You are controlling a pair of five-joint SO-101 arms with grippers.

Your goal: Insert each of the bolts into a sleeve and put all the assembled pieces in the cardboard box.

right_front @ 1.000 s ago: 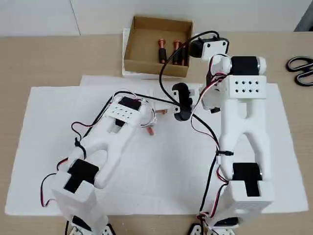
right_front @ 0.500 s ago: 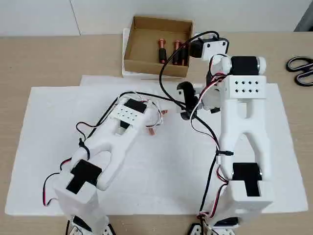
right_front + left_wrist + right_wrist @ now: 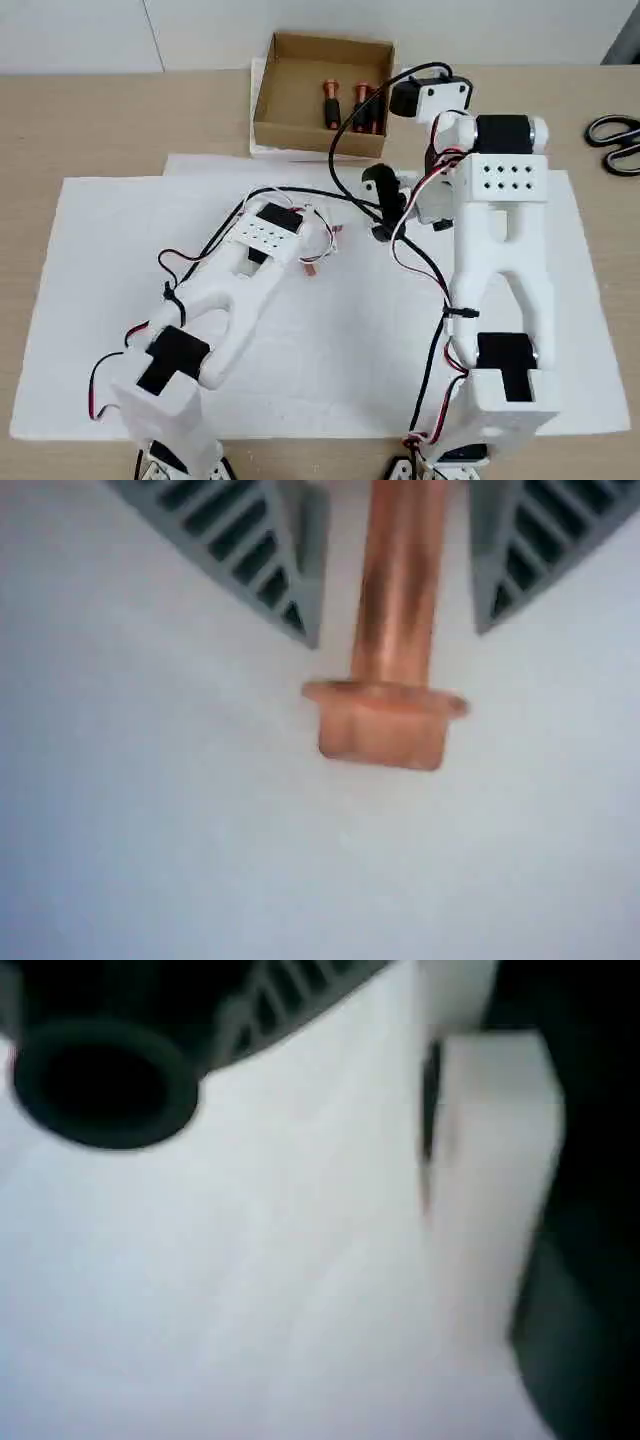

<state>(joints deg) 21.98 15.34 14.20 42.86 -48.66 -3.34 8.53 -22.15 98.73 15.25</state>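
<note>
Bolt [image 3: 392, 650] is lying untouched between the parted jaws of the left gripper [image 3: 395, 620], shank running back into the gap, head pointing out, well apart from the cardboard box [image 3: 268, 110]. Right gripper [image 3: 388, 207] is clamping the sleeve [image 3: 105, 1085] nearer that box.

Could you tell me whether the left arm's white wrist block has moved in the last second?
Yes: the left arm's white wrist block shifted slightly right, farther from the white paper sheet's left edge.

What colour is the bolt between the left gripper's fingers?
Copper-orange; the bolt shows best in the left wrist view.
</note>
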